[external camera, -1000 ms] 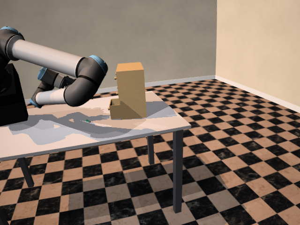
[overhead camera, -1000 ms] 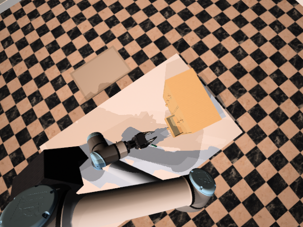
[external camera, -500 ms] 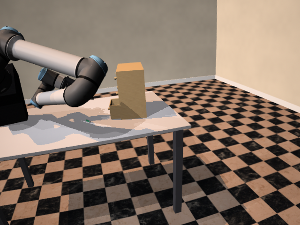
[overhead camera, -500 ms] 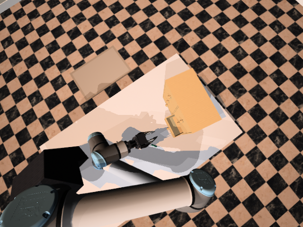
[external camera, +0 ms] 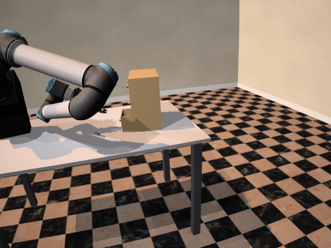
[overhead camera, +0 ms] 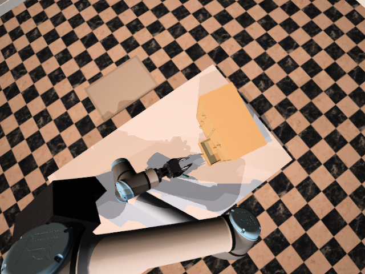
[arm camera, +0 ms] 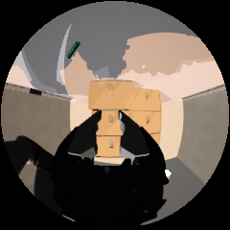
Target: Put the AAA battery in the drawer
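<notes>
Top view — 1 pincer (overhead camera: 190, 161) (external camera: 104, 110) (arm camera: 109, 110), 2 fingers parted, grasping nothing.
Detail: green battery (overhead camera: 185, 175) (external camera: 97, 133) (arm camera: 73, 50) lying on table (overhead camera: 159, 124) (external camera: 165, 138) (arm camera: 163, 48); beyond, 1 upright chest (overhead camera: 231, 120) (external camera: 145, 104) (arm camera: 146, 107) — 1 bottom drawer (overhead camera: 210, 163) (external camera: 126, 124) (arm camera: 111, 96) pulled out.

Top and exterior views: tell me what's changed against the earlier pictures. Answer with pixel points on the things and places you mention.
The gripper (overhead camera: 190, 161) (external camera: 104, 110) (arm camera: 109, 110) has moved slightly toward the chest (overhead camera: 232, 120) (external camera: 145, 104) (arm camera: 152, 107), and its fingertips now show below the arm in the exterior view. Nothing was taken hold of or let go. The green battery (overhead camera: 185, 175) (external camera: 97, 133) (arm camera: 73, 50) on the table, the pulled-out bottom drawer (overhead camera: 204, 153) (external camera: 126, 124) (arm camera: 102, 98) and the chest stayed put.
</notes>
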Robot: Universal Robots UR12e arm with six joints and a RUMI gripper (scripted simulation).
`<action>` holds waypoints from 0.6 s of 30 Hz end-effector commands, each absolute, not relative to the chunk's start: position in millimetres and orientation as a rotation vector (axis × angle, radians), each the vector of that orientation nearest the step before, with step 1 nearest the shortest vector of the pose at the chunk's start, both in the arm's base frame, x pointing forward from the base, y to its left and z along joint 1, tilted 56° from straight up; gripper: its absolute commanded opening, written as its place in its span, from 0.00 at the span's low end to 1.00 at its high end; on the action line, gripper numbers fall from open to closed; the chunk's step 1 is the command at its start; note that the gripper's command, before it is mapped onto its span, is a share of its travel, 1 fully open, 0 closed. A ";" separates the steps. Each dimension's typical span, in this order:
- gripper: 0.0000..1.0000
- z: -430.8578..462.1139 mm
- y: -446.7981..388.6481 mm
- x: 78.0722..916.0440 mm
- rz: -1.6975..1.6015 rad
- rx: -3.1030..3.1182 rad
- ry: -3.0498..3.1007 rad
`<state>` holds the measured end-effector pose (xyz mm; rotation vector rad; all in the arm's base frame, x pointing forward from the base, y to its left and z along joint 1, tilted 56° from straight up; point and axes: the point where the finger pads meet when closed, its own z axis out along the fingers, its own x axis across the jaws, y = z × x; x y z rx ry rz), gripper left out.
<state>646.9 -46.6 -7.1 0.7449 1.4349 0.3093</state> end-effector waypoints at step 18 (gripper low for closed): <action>0.20 -23.7 -78.4 693.6 0.310 0.744 1.435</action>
